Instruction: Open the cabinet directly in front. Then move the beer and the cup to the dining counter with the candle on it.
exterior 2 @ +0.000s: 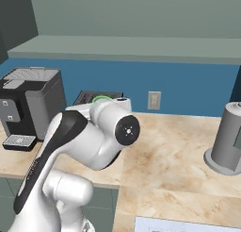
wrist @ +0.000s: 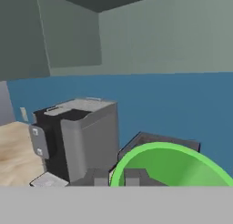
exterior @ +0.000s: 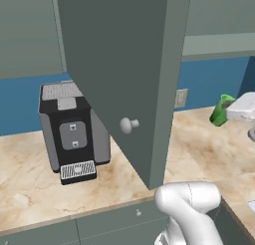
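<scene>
The cabinet door (exterior: pixel 119 64) stands swung wide open toward me, its round pale knob (exterior: pixel 128 124) facing out. My gripper (wrist: pixel 115 177) is shut on the rim of the bright green cup (wrist: pixel 173 166), with one fingertip (wrist: pixel 97 176) outside the wall and the other inside. From the left base view the cup (exterior: pixel 219 110) hangs tilted at the right, beside my white hand (exterior: pixel 242 107), over the marble worktop (exterior: pixel 199 149). The cup's rim (exterior 2: pixel 101 99) peeks out behind my wrist. The beer and the dining counter are out of view.
A black and grey coffee machine (exterior: pixel 72 132) stands on the worktop left of the door. A dark toaster (wrist: pixel 159 141) sits just behind the cup against the blue wall. A grey cylindrical appliance (exterior 2: pixel 230 136) stands at the right, and a wall outlet (exterior 2: pixel 154 100) sits between.
</scene>
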Motion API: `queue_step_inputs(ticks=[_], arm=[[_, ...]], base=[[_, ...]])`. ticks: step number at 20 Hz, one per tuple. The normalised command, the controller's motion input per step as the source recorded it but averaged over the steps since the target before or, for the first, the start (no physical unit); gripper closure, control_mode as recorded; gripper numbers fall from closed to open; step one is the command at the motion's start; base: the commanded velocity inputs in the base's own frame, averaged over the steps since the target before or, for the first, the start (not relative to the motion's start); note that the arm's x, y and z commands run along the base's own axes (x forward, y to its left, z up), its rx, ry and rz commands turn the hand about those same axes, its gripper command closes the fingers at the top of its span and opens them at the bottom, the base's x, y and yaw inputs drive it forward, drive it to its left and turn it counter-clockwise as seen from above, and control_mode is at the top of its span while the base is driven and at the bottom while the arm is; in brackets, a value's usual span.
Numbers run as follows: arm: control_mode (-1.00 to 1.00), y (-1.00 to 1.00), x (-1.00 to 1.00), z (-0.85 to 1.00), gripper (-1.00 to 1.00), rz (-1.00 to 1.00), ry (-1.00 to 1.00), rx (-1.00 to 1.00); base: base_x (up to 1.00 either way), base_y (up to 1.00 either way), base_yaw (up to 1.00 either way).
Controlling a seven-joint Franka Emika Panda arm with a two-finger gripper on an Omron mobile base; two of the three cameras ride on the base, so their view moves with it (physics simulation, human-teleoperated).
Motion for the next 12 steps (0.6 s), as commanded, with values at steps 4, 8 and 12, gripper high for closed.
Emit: queue_step_inputs(ticks=[4, 8, 12], arm=[[-1.0, 0.83, -0.23, 0.0, 1.0, 0.12, -0.46, -0.11], [-1.0, 0.88, 0.0, 0.0, 1.0, 0.05, -0.35, -0.16], [-1.0, 0.09, -0.01, 0.0, 1.0, 0.0, -0.04, -0.01]], base=[[0.0, 0.0, 0.0], [0.0, 0.0, 0.0], [0.0, 0.0, 0.0]])
